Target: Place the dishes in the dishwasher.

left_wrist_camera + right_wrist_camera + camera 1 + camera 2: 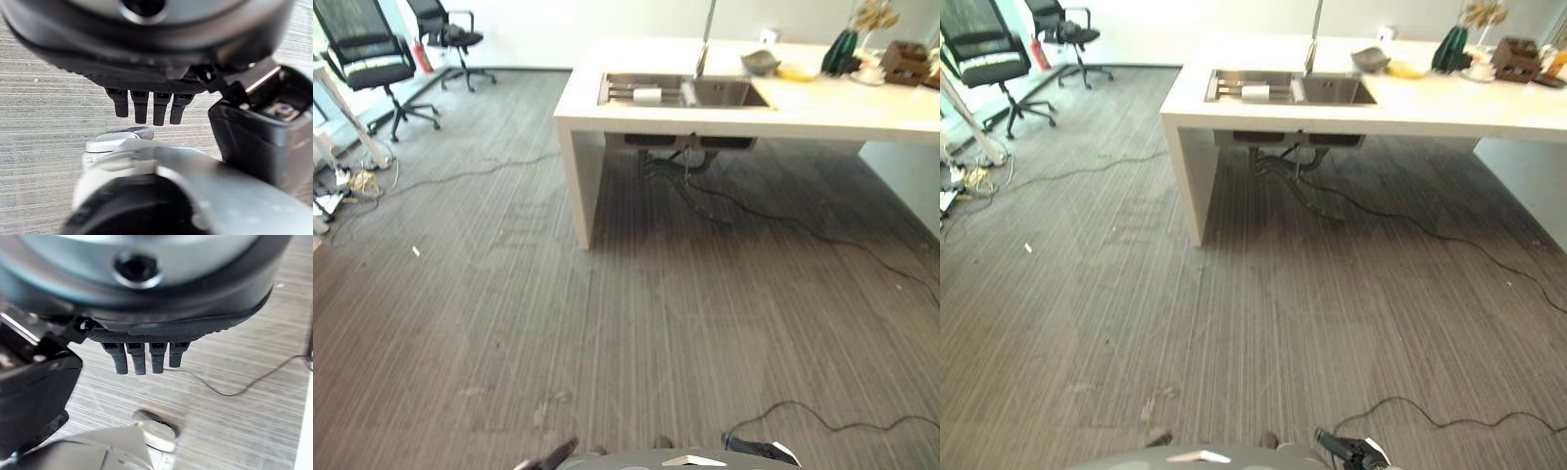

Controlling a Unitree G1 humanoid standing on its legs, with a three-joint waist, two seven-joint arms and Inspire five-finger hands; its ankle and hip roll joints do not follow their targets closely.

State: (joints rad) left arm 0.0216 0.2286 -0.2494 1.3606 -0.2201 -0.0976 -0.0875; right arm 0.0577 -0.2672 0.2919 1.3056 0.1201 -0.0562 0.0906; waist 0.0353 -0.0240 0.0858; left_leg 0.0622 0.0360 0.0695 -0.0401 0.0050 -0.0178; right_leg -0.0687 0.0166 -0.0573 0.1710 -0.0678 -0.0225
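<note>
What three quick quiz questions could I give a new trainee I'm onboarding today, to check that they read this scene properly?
1. True or false: the left hand is holding a dish.
2. Multiple choice: where is the sink? A) set into the white counter; B) on the floor; C) beside the office chairs.
3. Fill in the blank: the grey bowl rests on the counter, on the ___ side of the sink as the robot sees it.

Key
1. False: its fingers hang straight over the carpet, and so do those of the right hand.
2. A.
3. Right.
</note>
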